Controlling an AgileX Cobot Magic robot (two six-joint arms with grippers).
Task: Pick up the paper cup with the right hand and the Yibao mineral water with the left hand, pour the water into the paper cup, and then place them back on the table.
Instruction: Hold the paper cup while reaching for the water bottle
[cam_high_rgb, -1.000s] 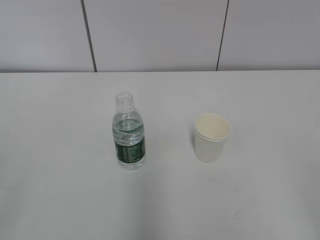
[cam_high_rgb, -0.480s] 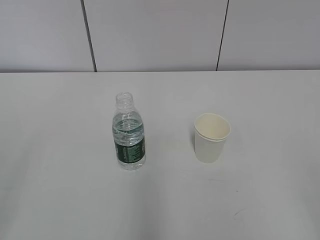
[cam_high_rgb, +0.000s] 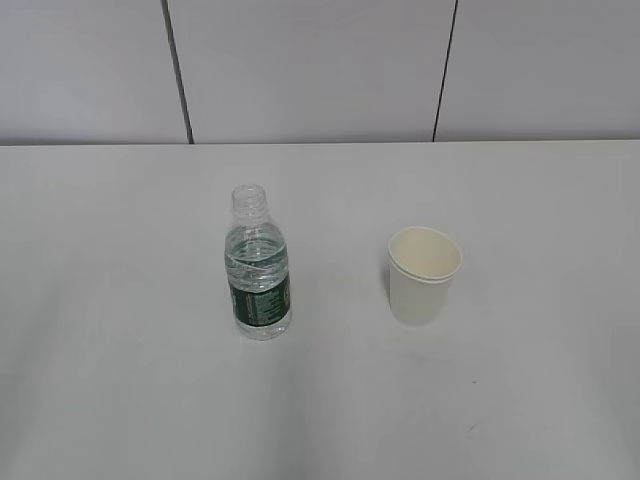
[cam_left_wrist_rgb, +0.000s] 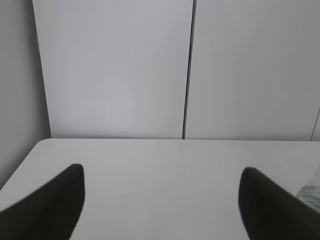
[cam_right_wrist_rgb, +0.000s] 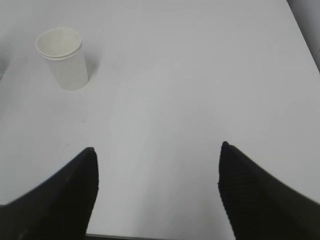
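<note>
The Yibao mineral water (cam_high_rgb: 258, 268) stands upright and capless on the white table (cam_high_rgb: 120, 250), left of centre. The paper cup (cam_high_rgb: 423, 275) stands upright to its right, empty. Neither arm shows in the exterior view. In the left wrist view my left gripper (cam_left_wrist_rgb: 162, 175) is open and empty above the table, with a sliver of the bottle (cam_left_wrist_rgb: 312, 192) at the right edge. In the right wrist view my right gripper (cam_right_wrist_rgb: 157, 152) is open and empty near the table's front edge, with the cup (cam_right_wrist_rgb: 62, 57) far off at the upper left.
A grey panelled wall (cam_high_rgb: 320, 70) with dark seams stands behind the table. The table's left corner (cam_left_wrist_rgb: 42, 145) shows in the left wrist view, its right edge (cam_right_wrist_rgb: 300, 30) in the right wrist view. A few dark specks (cam_high_rgb: 472, 430) lie near the front.
</note>
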